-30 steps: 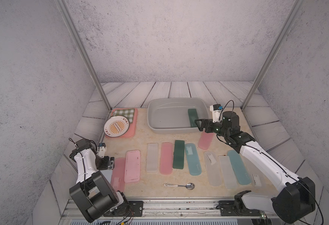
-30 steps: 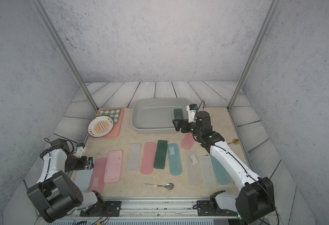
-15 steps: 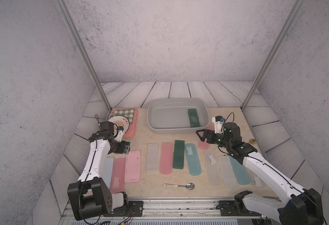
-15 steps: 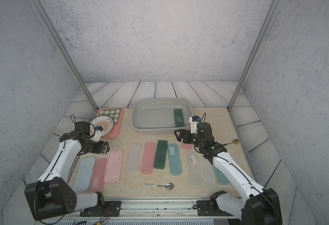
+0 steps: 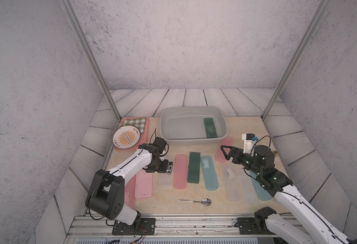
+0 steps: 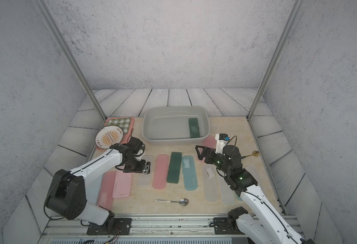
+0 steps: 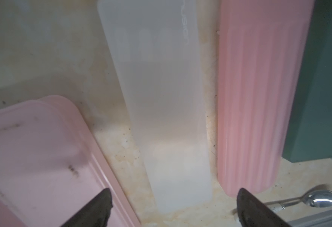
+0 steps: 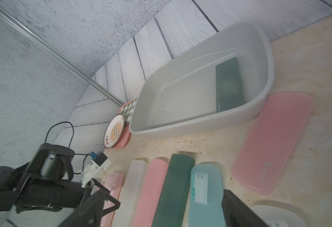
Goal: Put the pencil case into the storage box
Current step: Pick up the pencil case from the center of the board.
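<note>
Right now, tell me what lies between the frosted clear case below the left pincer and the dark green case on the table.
One ribbed pink case, flanked by the frosted clear case and the dark green case; both top views show it.

Most of the storage box floor lies open; only a dark green case hugs its right wall. Beside the frosted case you get narrow bare strips (the ribbed pink case crowds one).

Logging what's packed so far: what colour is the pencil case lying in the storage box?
Dark green; the pencil case shows best in the right wrist view.
</note>
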Motion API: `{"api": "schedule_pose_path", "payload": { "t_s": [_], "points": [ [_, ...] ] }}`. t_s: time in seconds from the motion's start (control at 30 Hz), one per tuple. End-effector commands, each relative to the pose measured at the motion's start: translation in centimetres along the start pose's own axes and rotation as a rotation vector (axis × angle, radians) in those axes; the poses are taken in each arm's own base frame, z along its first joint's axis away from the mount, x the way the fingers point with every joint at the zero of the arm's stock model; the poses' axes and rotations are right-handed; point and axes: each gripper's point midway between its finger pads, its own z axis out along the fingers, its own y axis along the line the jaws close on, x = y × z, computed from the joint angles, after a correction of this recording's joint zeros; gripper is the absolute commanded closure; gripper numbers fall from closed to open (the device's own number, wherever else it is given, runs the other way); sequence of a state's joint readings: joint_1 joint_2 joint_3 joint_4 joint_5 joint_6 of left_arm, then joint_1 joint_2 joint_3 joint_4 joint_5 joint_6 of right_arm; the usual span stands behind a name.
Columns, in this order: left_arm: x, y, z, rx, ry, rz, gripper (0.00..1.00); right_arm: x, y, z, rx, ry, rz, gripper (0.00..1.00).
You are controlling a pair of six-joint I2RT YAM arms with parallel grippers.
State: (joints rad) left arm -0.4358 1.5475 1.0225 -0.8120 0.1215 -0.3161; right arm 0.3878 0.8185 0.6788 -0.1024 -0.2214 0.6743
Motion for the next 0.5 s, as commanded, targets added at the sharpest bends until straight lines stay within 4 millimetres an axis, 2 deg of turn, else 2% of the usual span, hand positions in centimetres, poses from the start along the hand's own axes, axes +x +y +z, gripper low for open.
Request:
{"api": "schedule_pose_path", "payload": {
  "t_s": [0.0, 0.1, 0.23, 0.37, 0.47],
  "points": [
    [-2.4, 1.0, 0.9, -0.092, -0.095, -0.052, 0.00, -0.2, 0.1, -1.0, 0.009, -0.020, -0.002, 0.06],
    [-3.4, 0.3, 1.6, -0.097, -0.132, -0.038, 0.00, 0.2, -0.1, -1.2, 0.007, -0.019, -0.001, 0.06],
    [-3.4, -0.7, 3.1, -0.096, -0.119, -0.024, 0.00, 0.5, -0.1, -0.9, -0.006, -0.013, 0.014, 0.05],
    [-3.8, -0.3, 4.7, -0.133, -0.105, -0.043, 0.00, 0.7, 0.0, -0.6, -0.023, -0.005, 0.024, 0.06],
    [-4.4, -0.2, 5.2, -0.145, -0.119, -0.045, 0.00, 0.8, 0.2, -0.5, -0.032, -0.001, 0.027, 0.06]
  ]
}}
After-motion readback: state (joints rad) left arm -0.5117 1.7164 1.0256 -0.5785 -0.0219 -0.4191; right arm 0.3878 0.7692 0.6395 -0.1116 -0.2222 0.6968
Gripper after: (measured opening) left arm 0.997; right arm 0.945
